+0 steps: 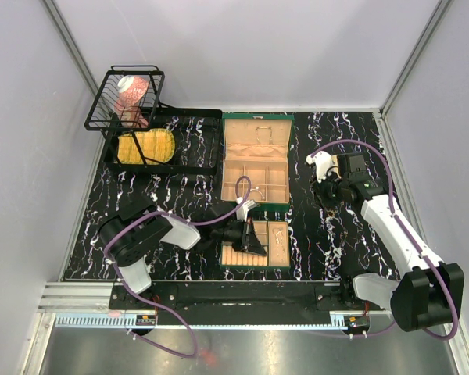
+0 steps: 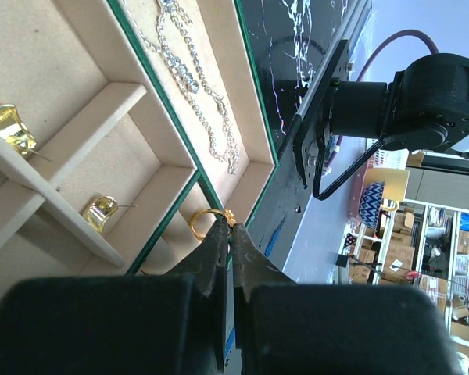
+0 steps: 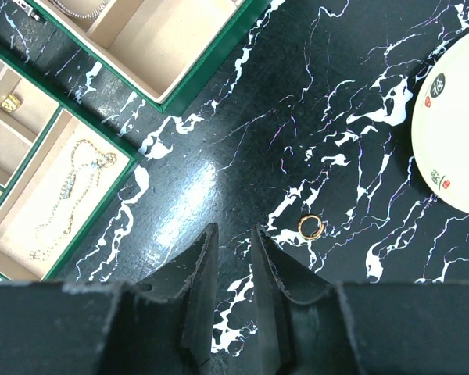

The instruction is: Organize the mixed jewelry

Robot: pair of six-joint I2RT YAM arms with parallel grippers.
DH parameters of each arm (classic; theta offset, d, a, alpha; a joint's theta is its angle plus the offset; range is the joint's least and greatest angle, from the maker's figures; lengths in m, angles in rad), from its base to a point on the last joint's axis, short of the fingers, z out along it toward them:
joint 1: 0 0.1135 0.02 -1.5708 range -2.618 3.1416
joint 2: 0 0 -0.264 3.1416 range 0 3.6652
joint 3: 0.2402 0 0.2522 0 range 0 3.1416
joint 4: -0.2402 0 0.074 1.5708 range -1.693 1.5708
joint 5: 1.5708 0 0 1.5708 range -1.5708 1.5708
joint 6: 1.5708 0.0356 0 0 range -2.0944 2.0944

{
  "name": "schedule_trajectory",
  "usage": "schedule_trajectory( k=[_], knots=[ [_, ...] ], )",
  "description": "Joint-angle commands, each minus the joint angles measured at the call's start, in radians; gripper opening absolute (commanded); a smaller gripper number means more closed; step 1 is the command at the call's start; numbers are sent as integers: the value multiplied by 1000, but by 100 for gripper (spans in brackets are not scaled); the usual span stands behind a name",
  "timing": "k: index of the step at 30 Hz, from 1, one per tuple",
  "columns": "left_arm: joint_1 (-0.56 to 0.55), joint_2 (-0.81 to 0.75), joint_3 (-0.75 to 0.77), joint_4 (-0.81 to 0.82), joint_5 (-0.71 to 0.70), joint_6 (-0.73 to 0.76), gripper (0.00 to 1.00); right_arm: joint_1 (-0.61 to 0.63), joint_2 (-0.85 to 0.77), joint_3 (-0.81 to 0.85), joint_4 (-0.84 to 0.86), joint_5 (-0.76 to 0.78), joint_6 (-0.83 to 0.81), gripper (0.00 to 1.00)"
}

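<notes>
**RISK NOTE: RING DROP AT TRAY, LOOSE RING ON TABLE**

L side: left gripper (image 2: 228, 226) is clamped fully shut. Its tips appear to pinch a thin gold ring (image 2: 199, 223) by the rim, low over the beige tray (image 2: 133, 148). The hold is at the very tips only, so it looks marginal.

- Risk 1: ring twists or pops out on any jolt. Cause: round, slick metal and a narrow contact.
- Risk 2: ring released over the wrong slot or on a divider edge, so it rolls off onto the table. Cause: it hangs close to the tray's green border, and I cannot tell which compartment is under it.
- Risk 3: fingers snag the chain (image 2: 195, 78) lying in the long slot just beside it. Cause: a sideways move while this low.

R side: right gripper (image 3: 233, 230) has its jaws part-way apart and nothing between them. It hovers above the dark table (image 3: 336, 78).

A second small ring (image 3: 311, 226) lies flat on the table, off to one side of the fingers and near the white plate (image 3: 453, 133).

- Risk 4: a descent as now aimed misses it, and a fingertip could flick it away. Cause: gripper not centred over the ring, and a flat ring gives little to bite.
- Risk 5: ring hard to see. Cause: white veining in the table top.
</notes>
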Motion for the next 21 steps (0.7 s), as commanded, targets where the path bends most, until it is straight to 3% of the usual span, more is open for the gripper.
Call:
schedule_trajectory(
  k=[1,21],
  knots=[
    [-5,-5,22,-21,-21,29,0,-5,-31,1,14,-9,-11,30],
    [20,-8,30,-158,-47,72,0,-3,-39,-1,14,-4,-14,30]
  ],
)
